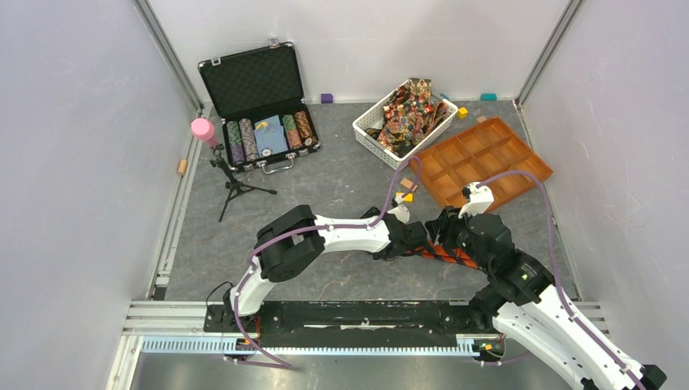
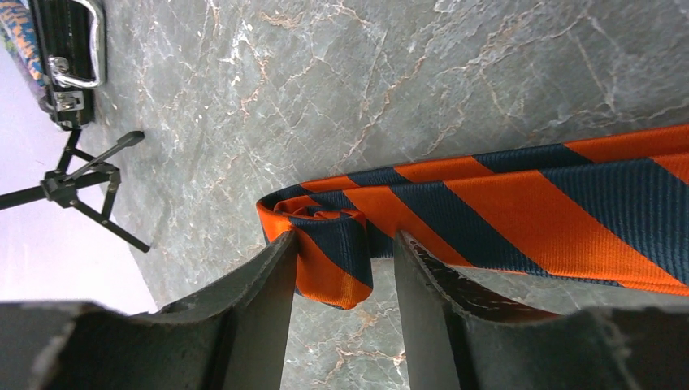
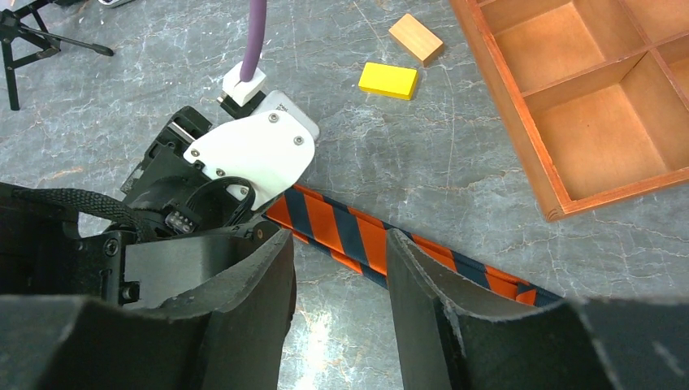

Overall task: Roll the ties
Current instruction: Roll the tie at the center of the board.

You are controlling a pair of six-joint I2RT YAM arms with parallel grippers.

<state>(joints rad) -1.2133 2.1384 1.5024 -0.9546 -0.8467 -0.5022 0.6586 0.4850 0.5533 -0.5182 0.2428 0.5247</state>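
An orange-and-dark striped tie (image 2: pixel 569 211) lies flat on the grey table, its near end curled into a small roll (image 2: pixel 329 244). My left gripper (image 2: pixel 345 237) stands open around that roll: one finger touches it and the other stands off with a gap. In the top view the left gripper (image 1: pixel 418 240) and right gripper (image 1: pixel 445 231) meet over the tie (image 1: pixel 451 253). My right gripper (image 3: pixel 340 237) is open and empty, well above the tie (image 3: pixel 325 226). Several patterned packets (image 1: pixel 406 110) are heaped in a white basket.
The white basket (image 1: pixel 366 134) stands at the back, with a wooden compartment tray (image 1: pixel 483 158) to its right. An open case of poker chips (image 1: pixel 260 106) and a small tripod (image 1: pixel 231 183) are at back left. A yellow block (image 3: pixel 388 80) and a wooden block (image 3: pixel 416 38) lie nearby.
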